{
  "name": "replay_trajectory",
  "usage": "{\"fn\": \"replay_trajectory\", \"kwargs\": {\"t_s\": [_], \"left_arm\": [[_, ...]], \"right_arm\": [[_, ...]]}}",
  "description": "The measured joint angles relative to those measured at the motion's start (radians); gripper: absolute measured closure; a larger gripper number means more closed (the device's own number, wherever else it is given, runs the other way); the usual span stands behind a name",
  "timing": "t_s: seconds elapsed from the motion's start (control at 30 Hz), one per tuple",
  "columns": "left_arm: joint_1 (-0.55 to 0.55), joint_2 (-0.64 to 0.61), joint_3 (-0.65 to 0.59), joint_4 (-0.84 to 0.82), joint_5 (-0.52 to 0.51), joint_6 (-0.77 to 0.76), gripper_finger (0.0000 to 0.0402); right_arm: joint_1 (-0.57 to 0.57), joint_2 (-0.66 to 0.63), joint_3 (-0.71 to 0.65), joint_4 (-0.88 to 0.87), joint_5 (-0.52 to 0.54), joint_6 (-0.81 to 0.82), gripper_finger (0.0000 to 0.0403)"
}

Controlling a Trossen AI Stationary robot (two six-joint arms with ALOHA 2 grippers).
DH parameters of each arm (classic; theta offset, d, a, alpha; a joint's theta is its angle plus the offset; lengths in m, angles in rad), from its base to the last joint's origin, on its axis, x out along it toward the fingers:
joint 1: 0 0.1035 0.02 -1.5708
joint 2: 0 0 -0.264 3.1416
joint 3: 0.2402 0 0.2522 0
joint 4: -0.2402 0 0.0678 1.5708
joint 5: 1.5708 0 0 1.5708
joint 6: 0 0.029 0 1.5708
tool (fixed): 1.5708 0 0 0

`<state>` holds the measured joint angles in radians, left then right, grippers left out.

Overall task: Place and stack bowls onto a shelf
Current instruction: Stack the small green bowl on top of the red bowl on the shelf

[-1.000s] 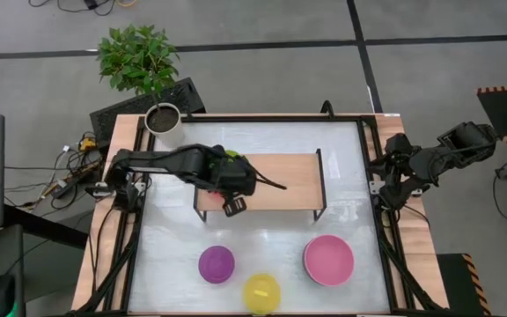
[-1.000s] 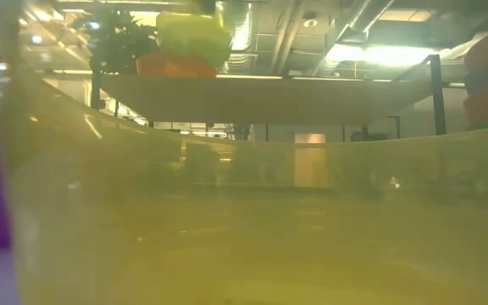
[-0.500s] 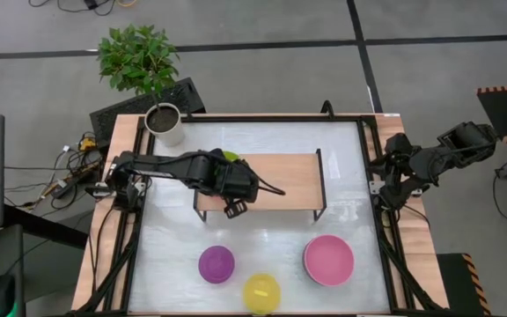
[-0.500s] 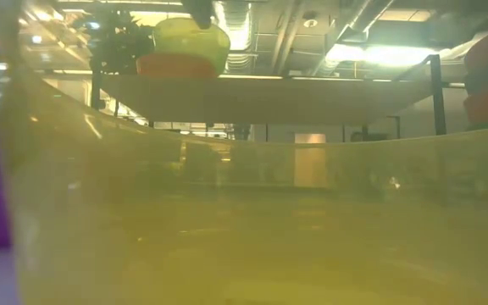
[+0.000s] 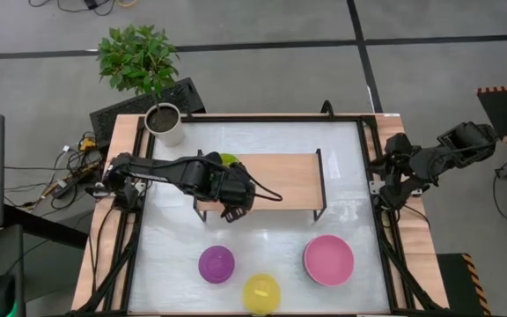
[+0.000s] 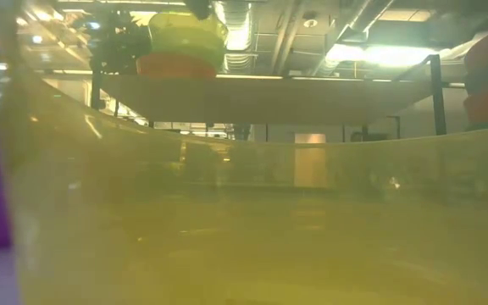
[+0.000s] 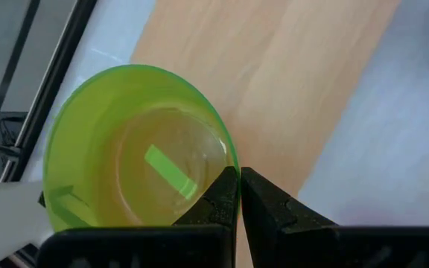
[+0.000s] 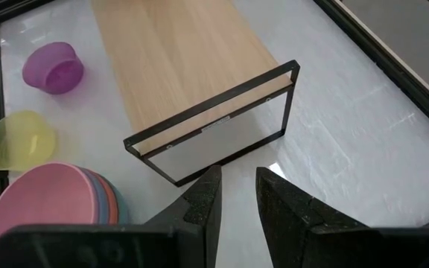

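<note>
- A yellow bowl (image 5: 261,293) is seen at lower centre of the high view, with a purple bowl (image 5: 216,264) and pink bowl (image 5: 328,260) beside it.
- The green bowl (image 7: 136,149) is set on the shelf (image 5: 293,180), left end, nested on a red bowl (image 6: 169,65).
- The left gripper (image 7: 239,195) is pressed closed at the green bowl's rim.
- The right gripper (image 8: 235,195) is parked at the right edge, fingers narrowly parted.

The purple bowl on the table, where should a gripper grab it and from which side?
Grip the purple bowl by its rim, coming straight down from above. It sits upright and open-side up on the table, apart from the yellow bowl, so one finger could probably slip inside and one outside the thin wall.
</note>
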<state>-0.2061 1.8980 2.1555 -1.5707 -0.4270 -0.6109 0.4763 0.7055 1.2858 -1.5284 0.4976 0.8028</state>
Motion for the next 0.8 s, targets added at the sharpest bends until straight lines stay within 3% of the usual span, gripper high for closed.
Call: {"fn": "replay_trajectory", "kwargs": {"t_s": [0.13, 0.33, 0.43, 0.63, 0.8], "left_arm": [[-0.01, -0.034, -0.015, 0.003, -0.018, -0.003, 0.0401], [-0.02, -0.206, -0.232, -0.001, -0.027, -0.114, 0.0401], [-0.03, -0.27, -0.284, 0.052, -0.015, -0.16, 0.0401], [-0.045, -0.28, -0.27, 0.129, -0.045, -0.128, 0.0401], [-0.034, -0.212, -0.269, 0.171, -0.024, -0.049, 0.0401]], "right_arm": [[0.0, 0.0, 0.0, -0.001, 0.0, 0.0, 0.029], [0.0, 0.0, 0.0, -0.002, 0.0, 0.0, 0.029], [0.0, 0.0, 0.0, -0.004, 0.0, -0.001, 0.029], [0.0, 0.0, 0.0, -0.006, 0.0, -0.001, 0.029], [0.0, 0.0, 0.0, -0.006, 0.0, -0.001, 0.029]]}}
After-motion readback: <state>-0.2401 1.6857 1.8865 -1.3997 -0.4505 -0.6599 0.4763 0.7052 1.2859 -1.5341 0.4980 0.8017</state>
